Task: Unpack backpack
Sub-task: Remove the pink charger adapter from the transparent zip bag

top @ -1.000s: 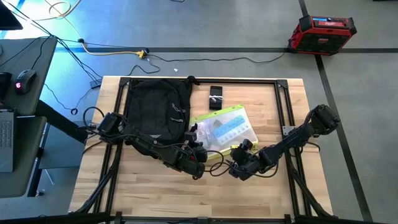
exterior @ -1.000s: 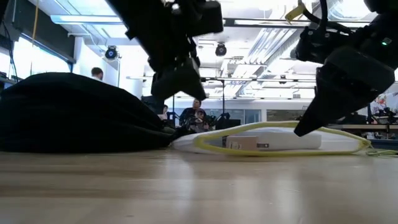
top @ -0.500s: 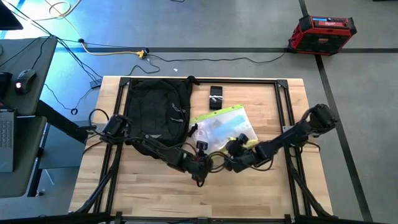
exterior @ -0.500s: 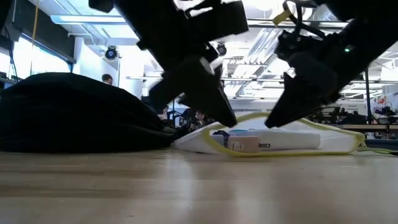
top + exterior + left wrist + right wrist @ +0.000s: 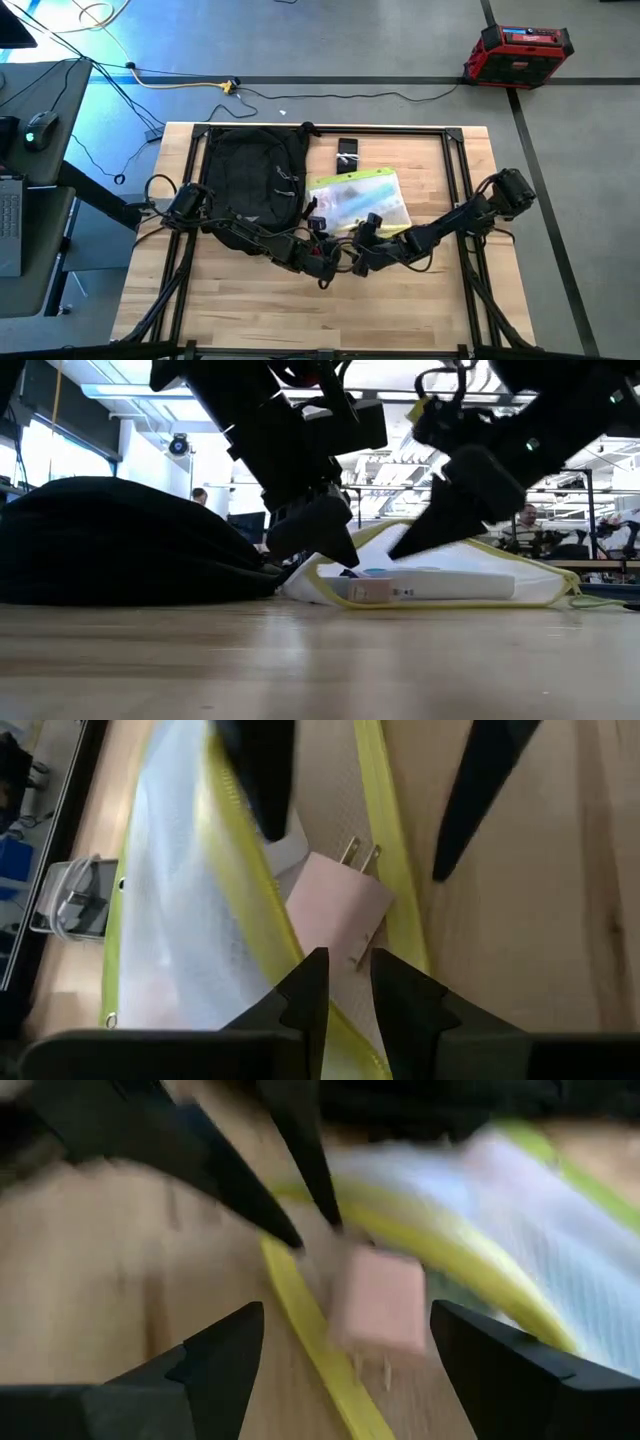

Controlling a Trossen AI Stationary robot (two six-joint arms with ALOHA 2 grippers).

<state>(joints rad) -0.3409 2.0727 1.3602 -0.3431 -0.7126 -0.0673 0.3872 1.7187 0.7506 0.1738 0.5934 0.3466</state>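
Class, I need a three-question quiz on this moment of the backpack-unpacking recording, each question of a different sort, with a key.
1. True or false: the backpack lies on the table's left part in the high view.
2. Which thing shows between the yellow edges of the clear pouch in the left wrist view? A) pink plug adapter B) scissors C) mug
3. Fill in: the left gripper and right gripper meet at the pouch's ____ edge, as the high view shows it.

Key: 1 true; 2 A, the pink plug adapter; 3 lower.
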